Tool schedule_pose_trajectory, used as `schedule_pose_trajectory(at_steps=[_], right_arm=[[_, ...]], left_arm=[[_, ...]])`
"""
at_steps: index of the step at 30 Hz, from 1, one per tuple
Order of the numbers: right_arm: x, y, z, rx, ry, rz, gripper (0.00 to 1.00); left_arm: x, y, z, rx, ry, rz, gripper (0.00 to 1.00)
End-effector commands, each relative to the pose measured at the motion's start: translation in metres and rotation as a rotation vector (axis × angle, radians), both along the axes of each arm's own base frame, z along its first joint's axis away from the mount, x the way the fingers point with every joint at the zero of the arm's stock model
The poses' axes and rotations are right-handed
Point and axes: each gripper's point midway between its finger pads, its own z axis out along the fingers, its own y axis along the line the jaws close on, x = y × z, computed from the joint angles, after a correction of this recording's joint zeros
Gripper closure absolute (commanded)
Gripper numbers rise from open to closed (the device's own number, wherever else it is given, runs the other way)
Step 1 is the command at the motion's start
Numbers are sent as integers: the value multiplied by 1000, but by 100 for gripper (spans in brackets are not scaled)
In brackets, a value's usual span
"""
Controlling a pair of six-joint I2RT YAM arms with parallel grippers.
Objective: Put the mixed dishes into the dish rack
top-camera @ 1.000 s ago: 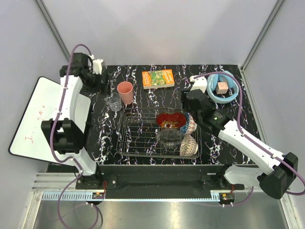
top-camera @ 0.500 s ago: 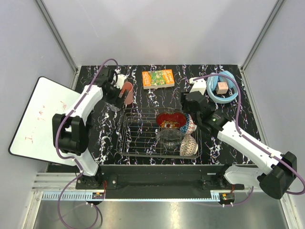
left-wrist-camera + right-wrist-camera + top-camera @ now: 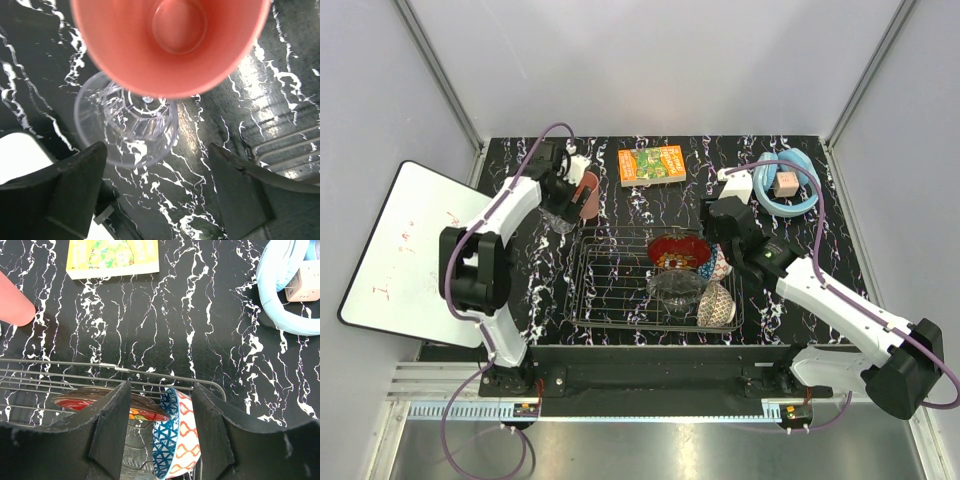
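Rack (image 3: 610, 285) holds four bowls, all crowded into its right half. The red bowl (image 3: 678, 248) stands on edge at the back, with the blue bowl (image 3: 720, 262) just right of it. The glass bowl (image 3: 675, 285) is in the middle and the beige bowl (image 3: 716, 305) at the near right corner. The rack's left half carries only bare prongs.

The pink cup (image 3: 588, 195) and the tumbler (image 3: 558, 215) stand on the table (image 3: 640, 205) just beyond the rack's far left corner, side by side. The left wrist view looks down into both of them.

The left gripper (image 3: 156, 155) is spread wide with nothing in its grasp. Its fingers (image 3: 75, 185) stand either side of the tumbler (image 3: 127, 130), with the cup (image 3: 170, 40) just beyond. The right gripper (image 3: 161, 390) hangs over the back of the rack, about half open and holding nothing. The blue bowl's rim shows between its fingers.

A second ago the left gripper sat at the table's far left corner, well away from the cup. It has since swung in over the cup and tumbler, and its jaws have narrowed a little. The right arm has barely shifted, and the bowls lie as they did.
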Motion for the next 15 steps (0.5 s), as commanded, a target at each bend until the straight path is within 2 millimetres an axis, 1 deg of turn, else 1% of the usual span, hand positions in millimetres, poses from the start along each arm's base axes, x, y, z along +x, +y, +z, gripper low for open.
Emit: schedule_pose_trajectory(at_steps=[1, 3, 6, 7, 10, 11, 13, 14, 15], right_arm=[[2, -1, 15, 48, -48, -9, 41], [1, -2, 13, 50, -44, -13, 41], [-1, -4, 10, 52, -42, -17, 42], [-2, -5, 10, 51, -43, -18, 42], [-3, -7, 8, 48, -42, -19, 42], [-4, -8, 8, 48, -44, -22, 42], [-4, -9, 9, 50, -46, -24, 42], [-5, -9, 9, 50, -46, -24, 42], [-5, -9, 8, 49, -45, -24, 43]], left_arm=[[17, -4, -5, -2, -30, -18, 23], [17, -5, -8, 0, -25, -18, 27], [16, -5, -16, -3, -12, -20, 40], [17, -5, -17, 0, -10, -20, 51], [16, -2, -24, 10, 1, -18, 62], [13, -2, -27, 12, 8, -19, 72], [12, -2, -26, 10, 2, -19, 80], [10, -2, -20, 3, -9, -17, 89], [7, -3, -15, -2, -11, -20, 93]])
